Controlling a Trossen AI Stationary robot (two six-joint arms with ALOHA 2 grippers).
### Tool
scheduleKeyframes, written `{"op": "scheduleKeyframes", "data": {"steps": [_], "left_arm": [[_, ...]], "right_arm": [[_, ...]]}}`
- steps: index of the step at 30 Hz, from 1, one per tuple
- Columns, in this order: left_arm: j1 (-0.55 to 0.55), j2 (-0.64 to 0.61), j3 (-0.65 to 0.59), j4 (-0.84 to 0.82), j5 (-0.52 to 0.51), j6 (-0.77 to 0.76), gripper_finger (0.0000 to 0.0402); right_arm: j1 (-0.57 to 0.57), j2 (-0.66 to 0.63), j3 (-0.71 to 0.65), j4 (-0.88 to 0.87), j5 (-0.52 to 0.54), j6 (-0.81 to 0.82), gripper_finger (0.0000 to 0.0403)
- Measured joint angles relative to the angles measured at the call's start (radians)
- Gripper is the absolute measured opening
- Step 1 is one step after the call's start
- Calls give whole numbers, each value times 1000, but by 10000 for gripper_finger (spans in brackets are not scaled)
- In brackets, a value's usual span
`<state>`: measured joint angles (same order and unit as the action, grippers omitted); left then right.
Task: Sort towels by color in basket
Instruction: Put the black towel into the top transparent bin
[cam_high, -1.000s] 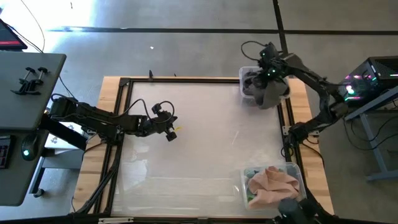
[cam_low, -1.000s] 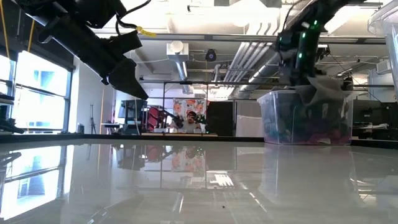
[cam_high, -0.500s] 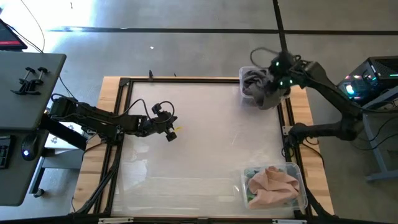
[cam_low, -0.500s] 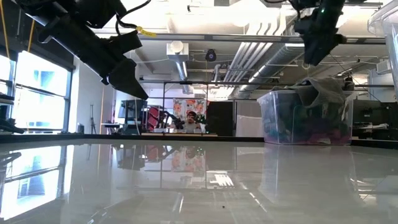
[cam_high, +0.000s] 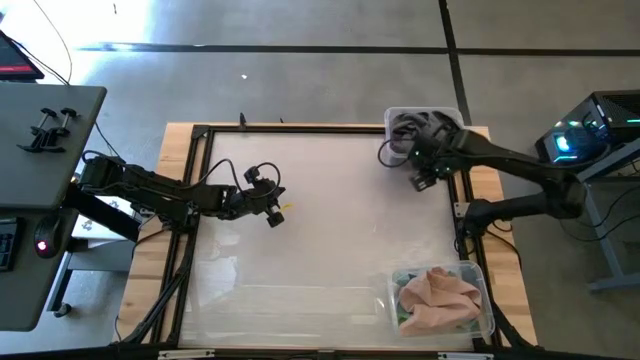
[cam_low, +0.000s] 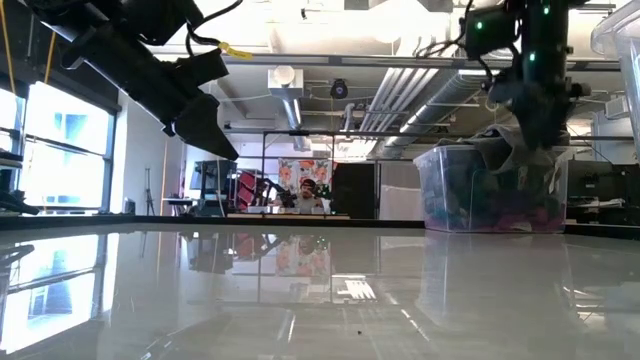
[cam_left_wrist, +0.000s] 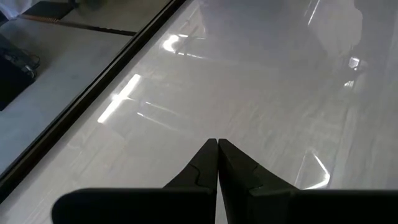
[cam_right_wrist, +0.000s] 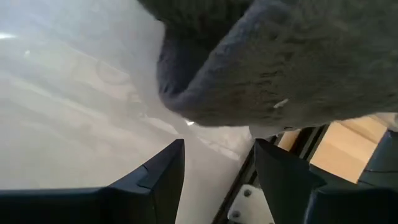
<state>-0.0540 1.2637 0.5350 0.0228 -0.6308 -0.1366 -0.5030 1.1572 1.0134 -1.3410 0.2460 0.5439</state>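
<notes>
Two clear plastic bins on the glossy white table, both on the right arm's side. Far bin, at the table's far right corner: dark grey towel heaped on top and draped over the rim; through the wall in the low view, more cloths beneath, one of them magenta; count not readable. Near bin, at the near right corner: one large peach-pink towel on top, a green cloth showing at its edge; others hidden.

Right gripper hangs just in front of the far bin, fingers apart with nothing between them; the wrist view shows the grey towel's fold close ahead of the fingers, not clamped.

Left gripper hovers over the bare middle-left of the table, fingers pressed together, holding nothing.

No towels loose on the table.
</notes>
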Motion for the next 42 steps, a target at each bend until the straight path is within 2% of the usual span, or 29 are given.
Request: {"op": "scheduleKeyframes", "data": {"steps": [7, 14, 19, 29, 34, 37, 42], "left_arm": [[0, 0, 0, 1, 0, 0, 0], [0, 0, 0, 1, 0, -8, 0], [0, 0, 0, 1, 0, -9, 0], [0, 0, 0, 3, 0, -10, 0], [0, 0, 0, 3, 0, -18, 0], [0, 0, 0, 3, 0, -18, 0], [0, 0, 0, 4, 0, -18, 0]], "right_arm": [[13, 0, -131, 165, 20, 43, 188], [13, 0, -199, 275, 127, 59, 188], [25, -4, -199, 313, 223, 61, 188], [91, -87, -142, 283, 281, 59, 188], [93, -151, -116, 292, 346, 48, 188], [77, -171, -115, 332, 404, 21, 188], [2, -161, -115, 451, 398, -76, 188]]}}
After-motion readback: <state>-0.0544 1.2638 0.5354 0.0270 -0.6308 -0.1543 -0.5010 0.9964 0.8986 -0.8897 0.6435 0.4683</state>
